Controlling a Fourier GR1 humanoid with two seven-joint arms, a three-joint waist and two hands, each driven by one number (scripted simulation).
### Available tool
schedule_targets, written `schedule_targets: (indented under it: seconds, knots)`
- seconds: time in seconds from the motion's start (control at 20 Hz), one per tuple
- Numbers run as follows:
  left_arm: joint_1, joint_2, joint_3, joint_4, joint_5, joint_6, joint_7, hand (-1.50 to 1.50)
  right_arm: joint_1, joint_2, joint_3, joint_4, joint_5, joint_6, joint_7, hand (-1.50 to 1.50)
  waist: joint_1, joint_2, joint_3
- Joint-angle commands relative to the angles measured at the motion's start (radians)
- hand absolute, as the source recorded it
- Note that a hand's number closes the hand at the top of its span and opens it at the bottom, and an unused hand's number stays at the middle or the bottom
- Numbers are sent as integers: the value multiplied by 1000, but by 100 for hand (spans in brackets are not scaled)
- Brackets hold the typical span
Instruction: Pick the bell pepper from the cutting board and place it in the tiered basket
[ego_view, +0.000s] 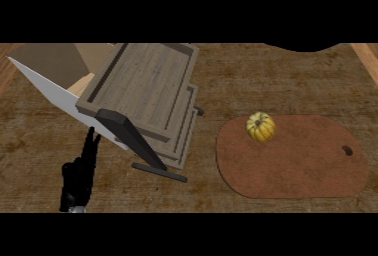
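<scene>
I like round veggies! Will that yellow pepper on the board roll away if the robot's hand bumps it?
Probably a little. The pepper looks rounded and ribbed, so a nudge could make it wobble or roll on the flat cutting board. It sits near the board's edge, so it might roll off. Its smooth skin may be slippery.

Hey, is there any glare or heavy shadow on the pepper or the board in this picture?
Head view: no glare on the pepper, only a soft highlight on its top; the board is evenly lit, with just a faint shadow at the pepper's base; the basket's black foot and the left hand read very dark.
</scene>
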Motion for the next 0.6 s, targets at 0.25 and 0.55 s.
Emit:
schedule_targets:
  seconds: [0.25,0.55]
  knots:
    - [22,-21,-14,53,-3,-13,-21,0,-90,161,120,257,96,-25,150,150,3,12,-1]
    - [28,-58,-46,22,-25,17,18,0,-63,287,113,333,166,-141,155,150,-3,9,1]
